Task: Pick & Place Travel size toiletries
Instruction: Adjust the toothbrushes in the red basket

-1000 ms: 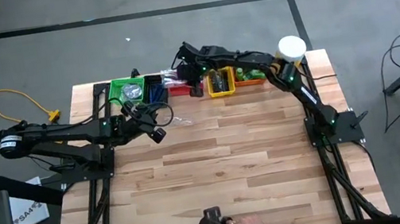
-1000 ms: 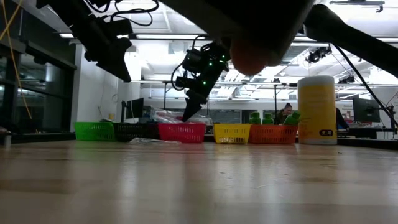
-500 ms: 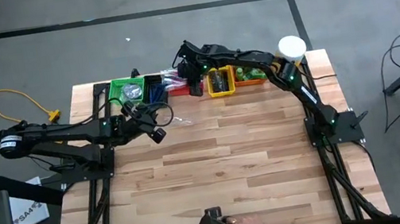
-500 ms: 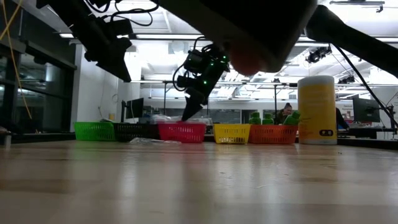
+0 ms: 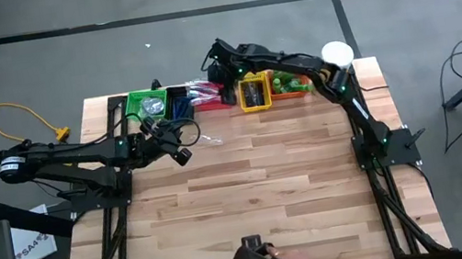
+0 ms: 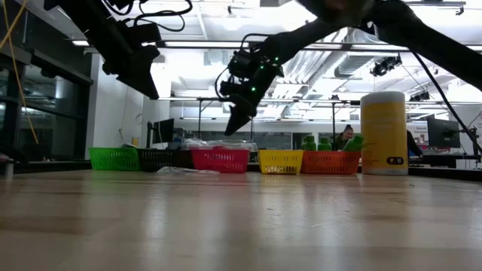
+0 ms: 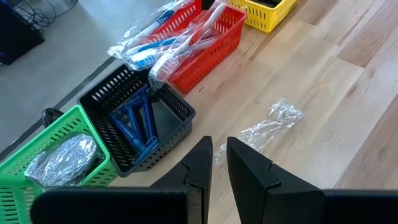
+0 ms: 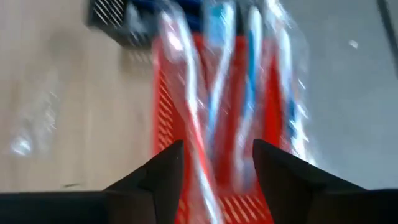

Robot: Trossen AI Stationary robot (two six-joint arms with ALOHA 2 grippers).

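Your right gripper (image 5: 223, 73) hangs over the red bin (image 5: 207, 103) in the upper middle of the high view. Its fingers (image 8: 163, 173) are spread with nothing between them. The wrapped toothbrushes (image 7: 163, 45) lie across that bin, their ends sticking out past the rim, so they sit loosely rather than down inside it.

Your left gripper (image 5: 181, 154) waits at the left of the frame, above the table (image 5: 270, 198), with only a narrow gap between its fingers and nothing held. One clear-wrapped piece (image 7: 264, 127) lies loose on the wood just in front of the black bin (image 7: 140, 134), which holds blue items. The green bin (image 5: 147, 101) has a crinkled silver packet in it; the yellow bin (image 5: 254, 96) and orange bin (image 5: 291, 85) stand further right, green bottles (image 6: 316, 143) in the orange one. The pale cylinder (image 6: 384, 132) stands at the upper right.

Watch three things:
- If you pull the right arm back low, a finger could catch the overhanging wrappers and drag the toothbrushes out.
- The clear piece is thin, flat and slippery-looking; closing on it from above may only pinch film and let it slide.
- The left arm's reach toward it passes close to the black bin, so a shallow approach could nudge that light bin.
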